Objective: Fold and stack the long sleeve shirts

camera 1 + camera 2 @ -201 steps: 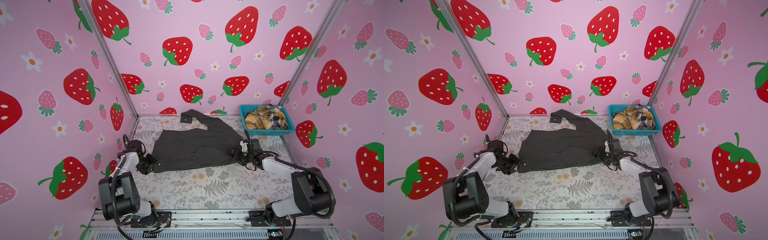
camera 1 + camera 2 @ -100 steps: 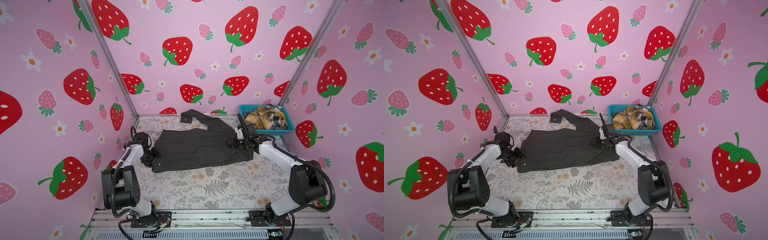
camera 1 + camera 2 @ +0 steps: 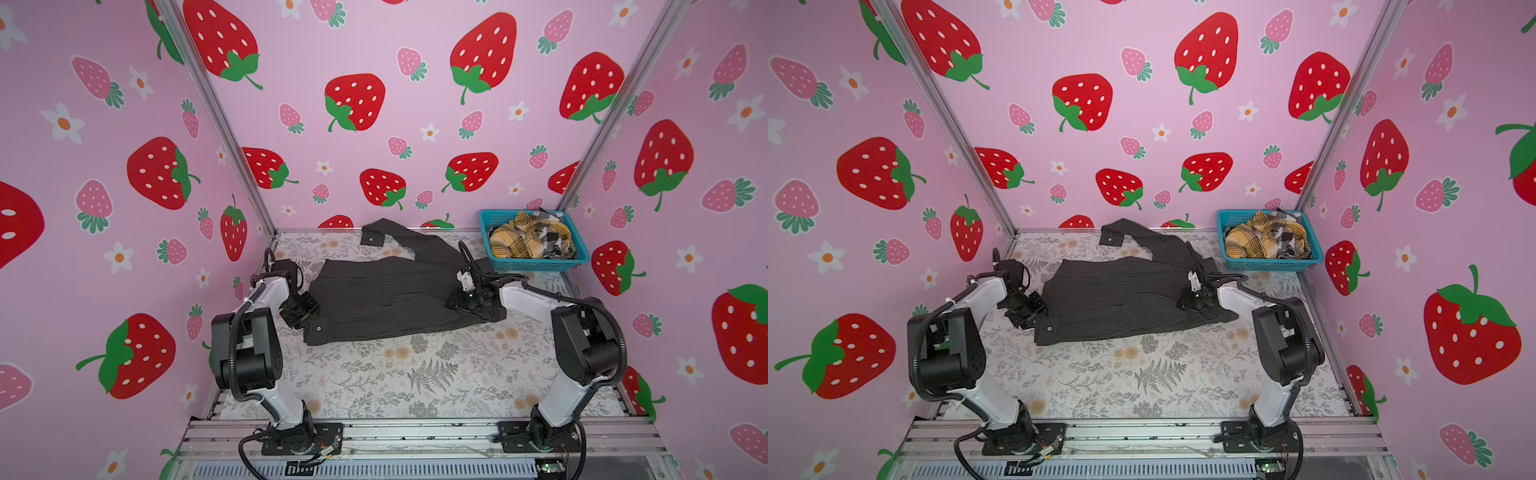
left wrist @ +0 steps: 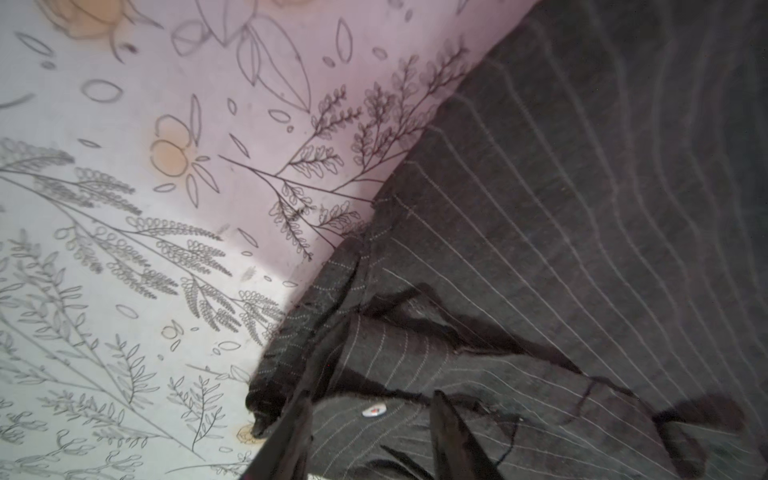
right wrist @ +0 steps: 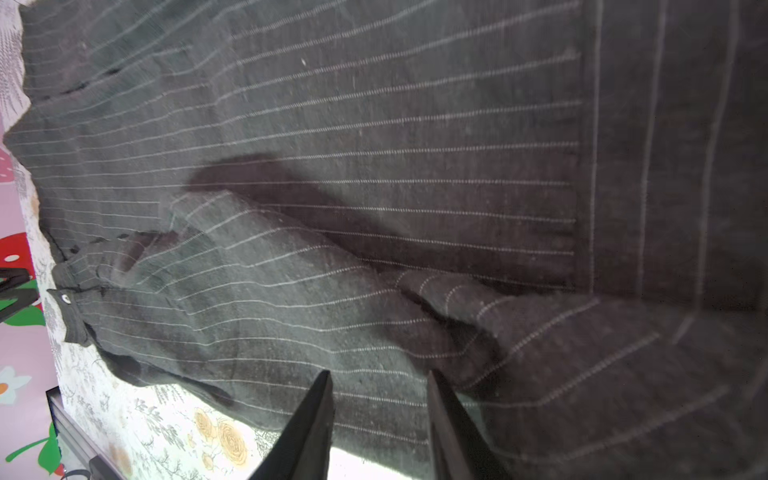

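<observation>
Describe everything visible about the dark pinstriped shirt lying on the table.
The dark pinstriped shirt is soft charcoal cloth with thin pale stripes, lying partly folded across the floral table. One sleeve trails toward the back wall, its buttoned cuff flat. The left gripper sits at its left edge, the right gripper at its right end, both open over the cloth.

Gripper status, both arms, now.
Left gripper: open, jaws apart astride the buttoned edge of the dark pinstriped shirt.
Right gripper: open, jaws apart over the same shirt, nothing pinched.
</observation>
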{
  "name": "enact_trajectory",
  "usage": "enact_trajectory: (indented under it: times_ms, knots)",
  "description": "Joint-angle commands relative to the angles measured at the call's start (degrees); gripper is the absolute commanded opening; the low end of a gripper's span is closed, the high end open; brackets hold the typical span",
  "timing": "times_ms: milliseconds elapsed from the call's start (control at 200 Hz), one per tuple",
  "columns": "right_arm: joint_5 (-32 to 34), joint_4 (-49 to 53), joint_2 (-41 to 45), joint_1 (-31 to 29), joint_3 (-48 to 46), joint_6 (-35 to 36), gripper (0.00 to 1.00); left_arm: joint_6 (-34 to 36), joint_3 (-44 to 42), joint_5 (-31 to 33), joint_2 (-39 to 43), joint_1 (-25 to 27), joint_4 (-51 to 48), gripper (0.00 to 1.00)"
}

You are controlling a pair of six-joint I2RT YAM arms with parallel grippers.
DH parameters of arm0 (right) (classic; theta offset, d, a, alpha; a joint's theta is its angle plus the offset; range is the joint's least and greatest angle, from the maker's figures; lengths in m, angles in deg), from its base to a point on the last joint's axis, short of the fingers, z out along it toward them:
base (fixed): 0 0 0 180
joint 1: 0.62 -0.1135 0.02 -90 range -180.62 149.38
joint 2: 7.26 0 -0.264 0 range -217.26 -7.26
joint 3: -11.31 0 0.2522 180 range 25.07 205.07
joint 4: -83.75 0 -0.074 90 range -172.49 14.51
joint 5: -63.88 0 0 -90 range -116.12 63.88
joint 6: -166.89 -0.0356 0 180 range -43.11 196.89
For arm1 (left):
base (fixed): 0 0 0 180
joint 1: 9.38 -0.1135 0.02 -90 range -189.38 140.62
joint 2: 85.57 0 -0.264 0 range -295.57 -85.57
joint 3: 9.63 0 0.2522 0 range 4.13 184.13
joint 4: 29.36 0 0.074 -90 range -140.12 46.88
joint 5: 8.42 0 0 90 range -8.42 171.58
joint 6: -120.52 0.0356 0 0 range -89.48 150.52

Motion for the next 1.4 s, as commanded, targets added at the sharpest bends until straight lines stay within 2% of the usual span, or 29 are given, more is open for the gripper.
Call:
enact_trajectory:
  times_ms: [0,130,225,275,405,625,730,845,855,900,955,1000,1110,1210,1340,1390]
  knots:
    - [-0.4,-1.1,2.1,-0.2,-0.8,0.4,0.39,-0.2,2.6,-0.8,-2.6,-0.2,-0.5,0.42]
    - [-0.2,-1.0,2.5,-0.1,-0.7,0.2,0.41,-0.7,2.4,-1.9,-4.2,-0.2,0.2,0.36]
    - [-0.2,-1.3,2.8,-0.2,-0.4,-0.2,0.41,-0.9,1.9,-2.8,-3.8,-0.2,0.8,0.16]
    - [-0.2,-1.4,3.1,-0.2,-0.4,-0.4,0.41,-1.0,2.0,-3.2,-3.0,-0.2,0.7,0.00]
    - [0.4,-0.8,3.3,-0.2,0.0,0.0,0.41,-0.4,3.0,-2.6,-0.3,-0.2,0.0,0.00]
    - [0.3,-1.5,3.6,-0.2,-0.8,-0.3,0.41,1.7,3.6,4.1,1.6,-0.1,-0.1,0.00]
    - [-0.1,-2.5,3.8,-0.2,-1.5,-0.6,0.41,1.2,1.7,2.3,1.1,0.0,3.1,0.00]
    - [0.0,-2.4,3.2,-0.2,-1.6,-0.6,0.42,0.4,1.6,0.7,-2.5,0.0,2.4,0.00]
    - [-0.1,-2.4,3.2,-0.2,-1.6,-0.6,0.42,0.3,1.7,0.5,-3.0,0.0,2.2,0.03]
    - [0.0,-2.4,3.1,-0.2,-1.6,-0.5,0.47,-0.1,1.4,0.3,-4.0,0.0,1.6,0.27]
    - [0.0,-2.3,3.4,-0.2,-1.3,-0.4,0.51,-1.0,0.5,0.7,-3.0,0.0,1.8,0.44]
    - [0.1,-2.0,3.7,-0.2,-0.9,-0.1,0.51,-1.5,-0.1,1.4,-0.8,0.1,2.0,0.50]
    - [2.1,-0.3,4.3,-0.2,0.6,1.2,0.51,-2.2,2.4,4.8,4.5,0.3,-1.1,0.55]
    - [4.7,0.9,3.6,-0.2,1.9,2.3,0.51,-3.1,5.0,5.6,8.0,2.3,-2.8,0.54]
    - [10.5,4.5,1.8,-0.2,2.4,3.3,0.48,-5.4,4.1,2.2,7.2,6.7,-0.3,0.37]
    - [12.2,4.4,1.3,-0.1,1.5,3.5,0.47,-6.5,2.6,-1.0,5.5,8.2,1.7,0.29]
